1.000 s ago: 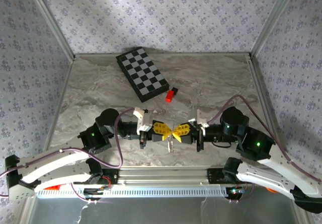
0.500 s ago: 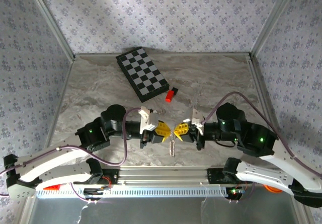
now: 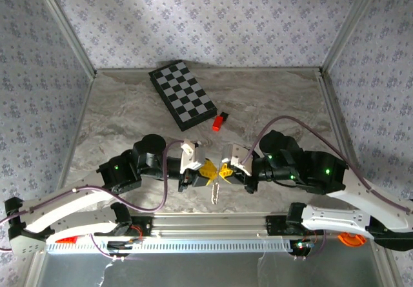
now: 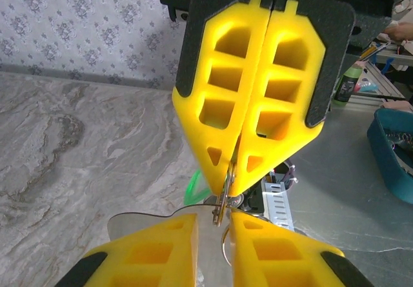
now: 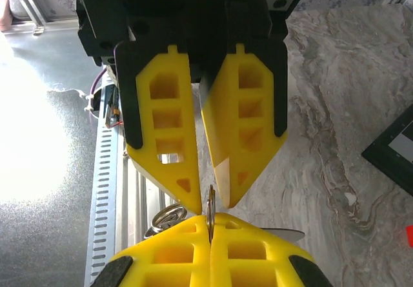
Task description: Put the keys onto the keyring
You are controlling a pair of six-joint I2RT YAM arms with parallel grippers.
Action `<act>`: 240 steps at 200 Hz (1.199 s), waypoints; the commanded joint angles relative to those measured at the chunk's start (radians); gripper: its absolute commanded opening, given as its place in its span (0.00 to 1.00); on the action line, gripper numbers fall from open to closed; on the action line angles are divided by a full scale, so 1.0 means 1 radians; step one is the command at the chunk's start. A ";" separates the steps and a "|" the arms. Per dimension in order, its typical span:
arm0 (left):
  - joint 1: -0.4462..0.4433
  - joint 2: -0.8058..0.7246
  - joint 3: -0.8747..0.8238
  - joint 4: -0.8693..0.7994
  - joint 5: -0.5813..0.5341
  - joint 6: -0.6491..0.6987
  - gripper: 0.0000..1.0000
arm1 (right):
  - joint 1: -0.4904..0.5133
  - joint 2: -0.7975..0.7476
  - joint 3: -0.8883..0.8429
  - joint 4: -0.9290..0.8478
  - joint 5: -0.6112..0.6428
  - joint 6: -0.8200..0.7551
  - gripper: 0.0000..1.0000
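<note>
The keyring [image 5: 210, 204] is a thin silvery loop standing on edge, and my right gripper [image 5: 210, 222] is shut on it. A second metal loop [image 5: 166, 217] hangs beside those fingers. My left gripper [image 5: 213, 203] faces it tip to tip, open by a narrow gap, with the ring's edge in that gap. In the left wrist view my left gripper [image 4: 214, 217] stands just below the right gripper [image 4: 231, 185], and the ring [image 4: 222, 204] sticks out between them. A green ring [image 4: 193, 187] shows behind. From above, both grippers meet near the front edge, metal dangling [image 3: 215, 191] below.
A folded checkerboard [image 3: 182, 95] lies at the back of the marble table, with a red-and-black block [image 3: 220, 122] next to it. The aluminium rail [image 3: 213, 222] runs along the near edge, right under the grippers. Patterned walls close in three sides.
The left gripper's jaws have parted from shut to slightly open. The right gripper has turned, and the hanging metal has stayed about where it was.
</note>
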 commanded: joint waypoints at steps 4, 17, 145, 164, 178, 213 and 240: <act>-0.011 0.007 0.040 0.001 0.012 0.022 0.20 | 0.010 -0.001 0.031 -0.001 0.001 -0.017 0.00; -0.011 0.011 0.042 0.000 0.014 0.025 0.20 | 0.011 -0.001 0.029 0.001 -0.002 -0.017 0.00; -0.010 0.009 0.024 0.080 0.074 -0.007 0.00 | 0.014 -0.025 0.001 0.012 0.002 -0.010 0.00; -0.011 -0.006 0.012 0.105 0.079 -0.017 0.00 | 0.013 -0.046 0.000 0.032 -0.020 0.007 0.06; -0.011 -0.019 0.001 0.131 0.084 -0.026 0.00 | 0.011 -0.071 -0.048 0.063 -0.068 0.023 0.20; -0.011 -0.035 -0.005 0.152 0.107 -0.037 0.00 | -0.008 -0.122 -0.113 0.156 -0.126 0.076 0.37; -0.011 -0.041 -0.013 0.178 0.124 -0.043 0.00 | -0.014 -0.126 -0.123 0.186 -0.110 0.078 0.32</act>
